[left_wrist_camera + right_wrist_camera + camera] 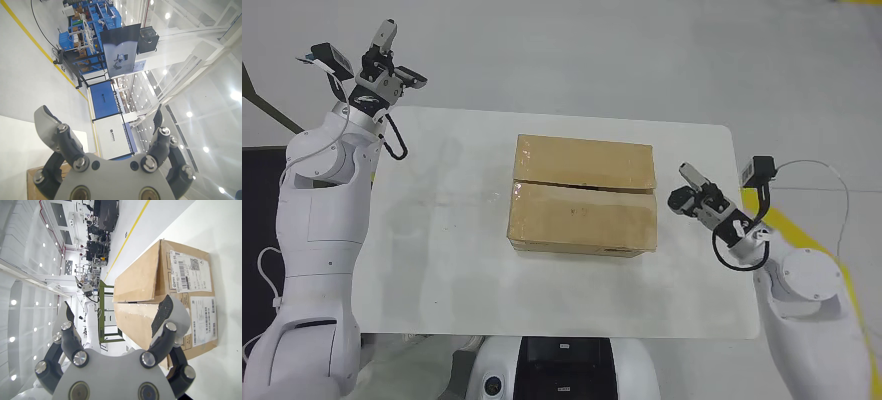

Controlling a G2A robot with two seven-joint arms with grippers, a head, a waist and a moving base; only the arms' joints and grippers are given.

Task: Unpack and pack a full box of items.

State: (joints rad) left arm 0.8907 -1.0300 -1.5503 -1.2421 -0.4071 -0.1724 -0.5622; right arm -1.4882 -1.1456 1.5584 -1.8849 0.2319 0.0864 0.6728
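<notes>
Just off box [584, 195] edge, right gripper [682, 187]

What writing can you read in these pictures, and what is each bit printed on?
Upper label on the cardboard box: barcodes, a square code, fine print; too small to read reliably.
Lower label on the same box: barcodes and fine print, too small to read.
Blue panel in the room behind: a sideways logo word, a brand name, left unquoted.
</notes>
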